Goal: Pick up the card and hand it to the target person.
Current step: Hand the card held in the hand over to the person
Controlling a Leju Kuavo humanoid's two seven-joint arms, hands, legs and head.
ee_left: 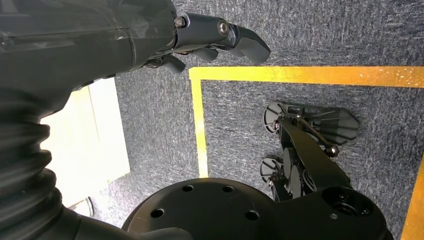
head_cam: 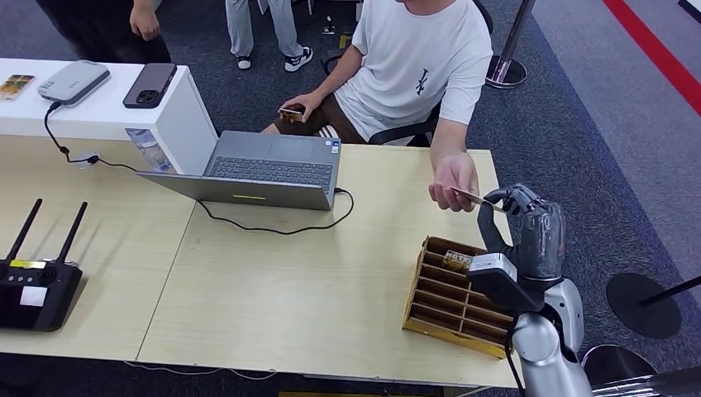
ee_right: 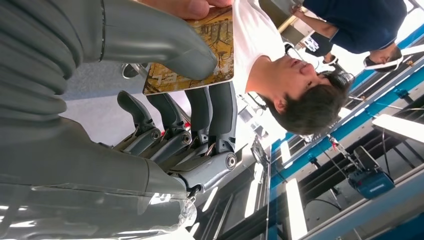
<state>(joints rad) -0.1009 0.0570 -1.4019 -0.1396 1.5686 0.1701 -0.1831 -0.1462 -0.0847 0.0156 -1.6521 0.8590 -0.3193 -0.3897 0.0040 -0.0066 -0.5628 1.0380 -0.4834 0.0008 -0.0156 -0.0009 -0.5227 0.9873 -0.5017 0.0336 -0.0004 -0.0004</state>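
Observation:
A yellow-brown printed card (ee_right: 200, 55) is pinched between the thumb and fingers of my right hand (ee_right: 165, 90). In the head view that hand (head_cam: 517, 211) is raised past the table's right edge, holding the card (head_cam: 468, 197) out flat. A seated person in a white T-shirt (head_cam: 422, 58) has a hand (head_cam: 453, 178) on the card's far end, their open palm turned up under it. My left hand (ee_left: 210, 37) hangs by my side over the carpet with nothing in it, its dark fingers loosely extended.
A wooden slotted box (head_cam: 450, 294) with another card (head_cam: 456, 260) in it stands on the table just under my right arm. An open laptop (head_cam: 264, 169) with its cable lies mid-table, and a black controller (head_cam: 37, 281) sits at the left. More people stand behind the white counter (head_cam: 178, 107).

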